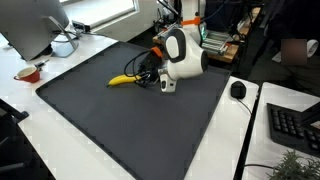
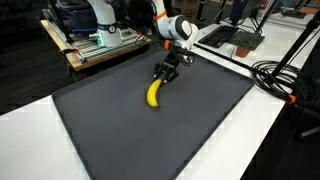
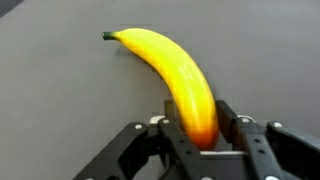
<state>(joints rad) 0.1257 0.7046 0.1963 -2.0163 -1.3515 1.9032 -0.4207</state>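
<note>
A yellow banana (image 3: 165, 62) with a dark green stem tip lies on the dark grey mat (image 2: 130, 130). It also shows in both exterior views (image 1: 122, 81) (image 2: 154, 94). My gripper (image 3: 196, 125) is down at the mat with both fingers loosely around the banana's near end, opening to let it go. In the exterior views the gripper (image 1: 152, 78) (image 2: 165, 74) sits low over that end, and the rest of the banana stretches away from it along the mat.
A white table (image 1: 20, 110) surrounds the mat. A red mug (image 1: 28, 73), a monitor (image 1: 35, 25) and a white object stand at one corner. A black mouse (image 1: 238, 89) and keyboard (image 1: 292, 125) lie beside the mat. Black cables (image 2: 280, 75) run along one edge.
</note>
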